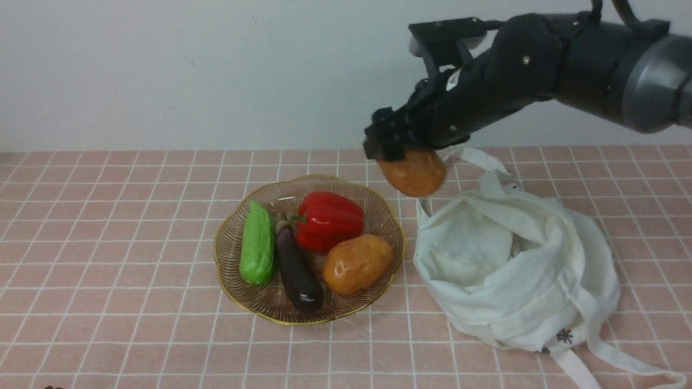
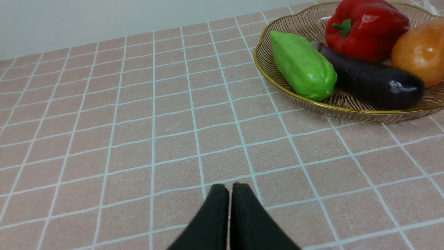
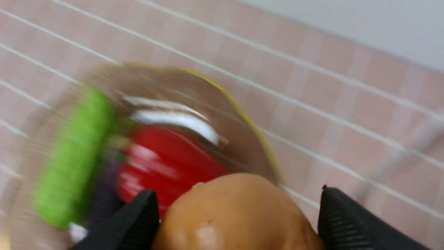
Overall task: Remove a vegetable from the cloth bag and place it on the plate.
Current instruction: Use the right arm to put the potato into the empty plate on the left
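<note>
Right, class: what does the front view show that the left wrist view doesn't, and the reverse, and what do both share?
Front only: the cloth bag, and the right hand holding the tan potato in the air near it. Left wrist only: the left hand, shut, above the tiled tablecloth. Both: the plate with the green vegetable, eggplant, red pepper and glossier potato.
</note>
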`<state>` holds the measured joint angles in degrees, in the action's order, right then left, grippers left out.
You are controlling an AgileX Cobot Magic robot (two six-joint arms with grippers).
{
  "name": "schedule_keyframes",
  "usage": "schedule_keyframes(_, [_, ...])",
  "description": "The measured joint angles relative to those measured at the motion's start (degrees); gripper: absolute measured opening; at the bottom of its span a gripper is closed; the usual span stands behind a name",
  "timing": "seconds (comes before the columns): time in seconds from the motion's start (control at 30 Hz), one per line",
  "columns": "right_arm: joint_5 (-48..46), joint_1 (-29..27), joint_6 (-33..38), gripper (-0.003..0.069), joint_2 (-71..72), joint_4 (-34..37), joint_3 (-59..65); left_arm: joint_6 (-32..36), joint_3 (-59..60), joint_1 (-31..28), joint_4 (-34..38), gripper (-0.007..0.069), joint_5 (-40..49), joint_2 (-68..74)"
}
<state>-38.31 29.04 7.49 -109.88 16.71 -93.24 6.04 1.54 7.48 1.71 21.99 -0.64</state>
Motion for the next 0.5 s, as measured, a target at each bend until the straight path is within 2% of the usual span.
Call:
schedule_keyframes(0.07, [5.9,3.7,2.9,0.0534,-1.5,4.9,-0.1,0.0,0.0,0.0,0.0,-0.0005,0.0,0.0])
schedule_keyframes(0.27, [12.9,9.9,2.7,0.0534,-7.9,8.5,-0.1,0.0,0.0,0.0,0.0,-0.0005,0.0,0.0])
schedule_keyframes(0.5, [12.3,11.3,2.5,0.0534,-9.6,7.8,-0.1,0.0,0.0,0.0,0.0,-0.0005,0.0,0.0])
